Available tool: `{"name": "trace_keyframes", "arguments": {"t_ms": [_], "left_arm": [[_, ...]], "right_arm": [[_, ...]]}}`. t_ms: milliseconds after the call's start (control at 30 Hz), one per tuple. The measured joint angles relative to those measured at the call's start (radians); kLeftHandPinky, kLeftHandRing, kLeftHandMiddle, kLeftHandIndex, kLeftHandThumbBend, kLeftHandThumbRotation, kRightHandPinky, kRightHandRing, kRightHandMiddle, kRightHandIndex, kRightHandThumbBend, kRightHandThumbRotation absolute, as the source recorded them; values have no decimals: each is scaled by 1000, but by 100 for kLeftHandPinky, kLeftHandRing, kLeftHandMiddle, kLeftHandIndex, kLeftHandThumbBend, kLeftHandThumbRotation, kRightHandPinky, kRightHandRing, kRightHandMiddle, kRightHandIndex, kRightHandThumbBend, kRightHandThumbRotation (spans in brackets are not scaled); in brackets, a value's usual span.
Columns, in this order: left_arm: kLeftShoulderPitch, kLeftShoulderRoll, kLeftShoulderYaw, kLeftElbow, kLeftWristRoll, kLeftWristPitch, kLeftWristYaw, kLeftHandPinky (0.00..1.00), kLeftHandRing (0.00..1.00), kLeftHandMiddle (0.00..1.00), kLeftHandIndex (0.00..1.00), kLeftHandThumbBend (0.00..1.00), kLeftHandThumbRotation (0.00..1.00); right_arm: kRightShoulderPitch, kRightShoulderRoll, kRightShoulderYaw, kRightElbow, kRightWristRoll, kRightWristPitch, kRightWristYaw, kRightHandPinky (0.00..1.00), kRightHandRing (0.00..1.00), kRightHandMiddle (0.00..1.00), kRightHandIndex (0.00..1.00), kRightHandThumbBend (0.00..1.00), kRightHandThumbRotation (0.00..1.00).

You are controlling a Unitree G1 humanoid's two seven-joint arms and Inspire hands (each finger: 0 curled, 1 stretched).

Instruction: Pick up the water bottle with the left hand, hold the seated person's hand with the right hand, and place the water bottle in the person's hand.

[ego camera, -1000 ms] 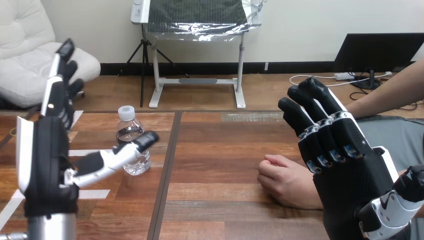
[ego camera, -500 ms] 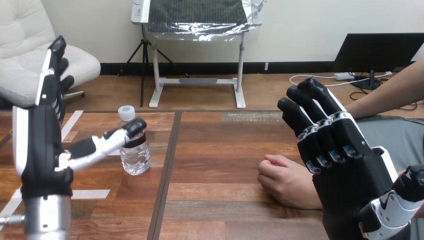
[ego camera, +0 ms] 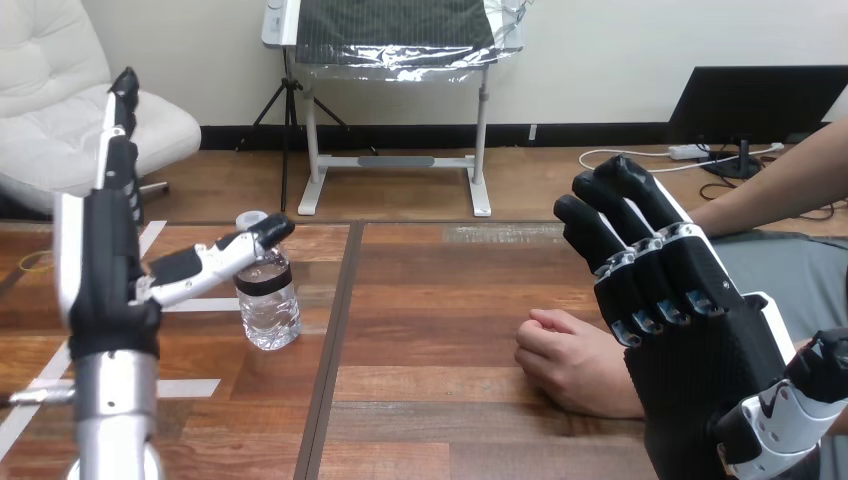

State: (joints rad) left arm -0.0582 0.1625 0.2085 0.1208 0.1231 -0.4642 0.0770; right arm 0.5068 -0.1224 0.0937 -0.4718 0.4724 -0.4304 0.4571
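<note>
Found left hand point(ego camera: 100, 270) raised upright at the left of the head view, on its silver forearm point(ego camera: 115, 420), spread wide and holding nothing. Noted its fingers point(ego camera: 122, 130) straight and pointing up, with the thumb point(ego camera: 215, 257) stretched out to the right. Recorded the thumb tip lying across the cap of the water bottle point(ego camera: 270, 310); could not establish whether touching or merely in front. Found the water bottle standing upright on the wooden table point(ego camera: 450, 300), just right of the left hand and left of the dark seam point(ego camera: 333, 330) running down the tabletop. Observed clear plastic, a dark band below the shoulder and water inside. Logged white tape strips point(ego camera: 190, 388) on the table near the bottle's base.

Found right hand point(ego camera: 700, 340) raised at the lower right, palm turned to the camera, its fingers point(ego camera: 640, 200) loosely extended upward and grasping nothing. Noted the person's hand point(ego camera: 570, 365) resting on the table as a loose fist, just left of the right hand and partly hidden behind it. Could not determine contact between the two. Recorded bottle and person's hand well apart, with bare table between. Noted the person's forearm point(ego camera: 780, 190) entering from the upper right edge.
</note>
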Motion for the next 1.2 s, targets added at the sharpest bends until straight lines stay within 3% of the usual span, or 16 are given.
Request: {"name": "trace_keyframes", "arguments": {"t_ms": [433,467,1200], "left_arm": [[-106,12,0,182,-20,0,-3,100,100,100,100,100,16],[-143,16,0,249,-39,1,-9,100,100,100,100,100,15],[-315,42,-4,577,-52,19,-53,100,100,100,100,100,14]], "right_arm": [[-5,0,0,2,0,0,1,97,90,89,88,86,100],[-7,0,0,3,-1,1,2,96,89,89,88,86,100],[-17,-3,-3,4,0,9,4,93,88,88,87,85,100]]}}
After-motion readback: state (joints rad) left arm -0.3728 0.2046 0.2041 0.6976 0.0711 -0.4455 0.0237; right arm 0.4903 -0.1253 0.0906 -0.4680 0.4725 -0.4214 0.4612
